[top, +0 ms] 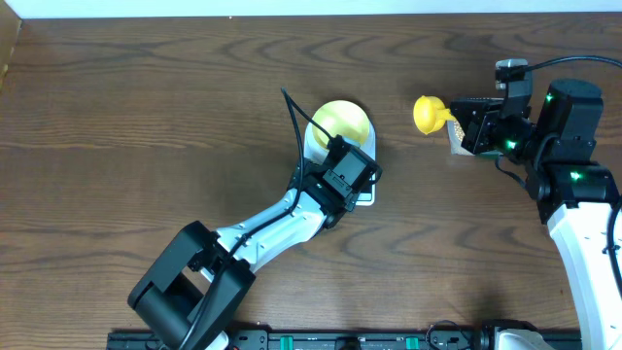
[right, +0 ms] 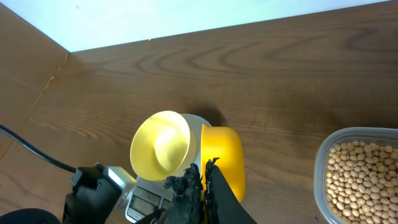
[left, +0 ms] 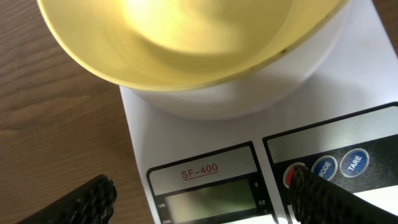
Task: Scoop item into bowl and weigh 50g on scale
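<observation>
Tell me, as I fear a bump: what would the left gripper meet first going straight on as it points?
Probably the front panel of the scale: the left gripper straddles the display with open fingers, one by the red button. The bowl sits beyond; depth unclear.

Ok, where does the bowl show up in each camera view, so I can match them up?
Overhead: the bowl is at top centre, on the scale.
Left wrist: the bowl fills the upper part, with the scale below it.
Right wrist: the bowl is lower centre-left, just left of the yellow scoop.
Shared landmark: the white scale under it shows in all three.
</observation>
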`<state>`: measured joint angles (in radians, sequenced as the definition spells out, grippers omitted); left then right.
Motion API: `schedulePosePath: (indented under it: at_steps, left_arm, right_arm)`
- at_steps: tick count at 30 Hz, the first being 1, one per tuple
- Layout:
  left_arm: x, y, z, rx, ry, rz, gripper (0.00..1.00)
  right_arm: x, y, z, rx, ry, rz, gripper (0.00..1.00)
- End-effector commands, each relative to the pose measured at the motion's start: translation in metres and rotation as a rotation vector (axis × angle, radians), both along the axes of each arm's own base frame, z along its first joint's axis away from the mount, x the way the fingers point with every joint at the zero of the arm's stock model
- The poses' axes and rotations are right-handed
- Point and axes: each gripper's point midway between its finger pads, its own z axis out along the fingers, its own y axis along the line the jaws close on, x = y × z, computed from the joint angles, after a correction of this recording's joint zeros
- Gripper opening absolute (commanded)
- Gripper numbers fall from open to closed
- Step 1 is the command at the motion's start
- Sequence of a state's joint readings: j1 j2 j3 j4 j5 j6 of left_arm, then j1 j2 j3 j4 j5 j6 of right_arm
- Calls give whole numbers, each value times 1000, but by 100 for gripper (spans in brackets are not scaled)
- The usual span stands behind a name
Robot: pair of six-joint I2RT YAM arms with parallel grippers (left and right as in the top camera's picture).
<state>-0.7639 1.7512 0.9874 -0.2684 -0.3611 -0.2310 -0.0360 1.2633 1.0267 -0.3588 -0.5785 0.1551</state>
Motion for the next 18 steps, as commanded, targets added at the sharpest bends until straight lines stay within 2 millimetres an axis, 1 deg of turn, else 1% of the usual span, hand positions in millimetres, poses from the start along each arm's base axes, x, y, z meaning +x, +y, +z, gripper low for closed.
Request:
schedulePosePath:
  at_steps: [1,18]
  left_arm:
    - [-5,6,-13,33,28,-9,91]
    - [-4,5,-12,28,24,-9,91]
  right_arm:
    - [2,-1,9,-11,-29,5,1]
    - [2,-1,9,-11,-28,5,1]
